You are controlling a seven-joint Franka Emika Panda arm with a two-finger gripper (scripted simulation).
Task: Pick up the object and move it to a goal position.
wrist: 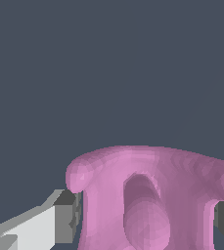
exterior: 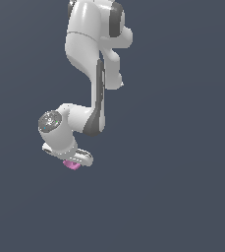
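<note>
Gripper (wrist: 145,215) pads flanking pink object (wrist: 147,195): wrist view only, ext. mostly hidden.

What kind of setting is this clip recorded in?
A bare simulated scene, not a real room: a flat, uniform grey-blue backdrop with no furniture, a smoothly rendered white arm, and a faceted pink lump sitting between the gripper fingers.

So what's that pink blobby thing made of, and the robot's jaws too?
The pink lump looks like smooth, matte plastic or rubber: even colour, soft shading, no sparkle. It's a computer render, so that's a guess. The gripper has jaws that look like hard white plastic or painted metal with dark grey pads, maybe rubber, sitting on either side of the lump.
</note>
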